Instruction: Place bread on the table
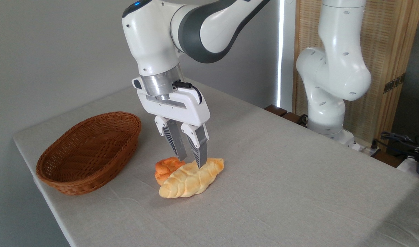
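The bread (190,179), a long pale golden braided loaf, lies on the table (281,178) covered in beige-grey cloth. Its left end rests against a small orange knotted bun (165,167), which it partly hides. My gripper (192,160) stands just above the loaf's back edge. Its fingers are open, a gap shows between them, and nothing is held. One fingertip (201,161) still meets the loaf's top.
A brown oval wicker basket (89,151) stands empty at the table's left end, near the edge. The arm's white base (327,99) rises at the back right, with cables (401,140) beyond the table corner.
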You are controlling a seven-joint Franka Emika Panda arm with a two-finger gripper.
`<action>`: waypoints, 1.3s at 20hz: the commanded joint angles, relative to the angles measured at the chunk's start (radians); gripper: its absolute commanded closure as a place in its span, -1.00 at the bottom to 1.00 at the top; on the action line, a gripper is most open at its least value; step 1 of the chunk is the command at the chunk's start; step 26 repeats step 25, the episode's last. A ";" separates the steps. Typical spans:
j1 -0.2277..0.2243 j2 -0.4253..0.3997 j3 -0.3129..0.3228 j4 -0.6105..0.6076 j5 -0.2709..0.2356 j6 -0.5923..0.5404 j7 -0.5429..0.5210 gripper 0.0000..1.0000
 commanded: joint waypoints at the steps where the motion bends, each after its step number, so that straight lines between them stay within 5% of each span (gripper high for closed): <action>1: -0.006 -0.013 0.006 0.001 0.007 -0.009 0.012 -1.00; 9: -0.006 -0.040 0.000 0.148 -0.044 -0.016 0.009 -1.00; 14: -0.006 -0.040 0.003 0.278 -0.142 -0.108 0.013 -1.00; 21: -0.005 -0.040 0.029 0.281 -0.208 -0.159 0.137 -1.00; 26: -0.003 -0.040 0.029 0.275 -0.210 -0.177 0.137 -1.00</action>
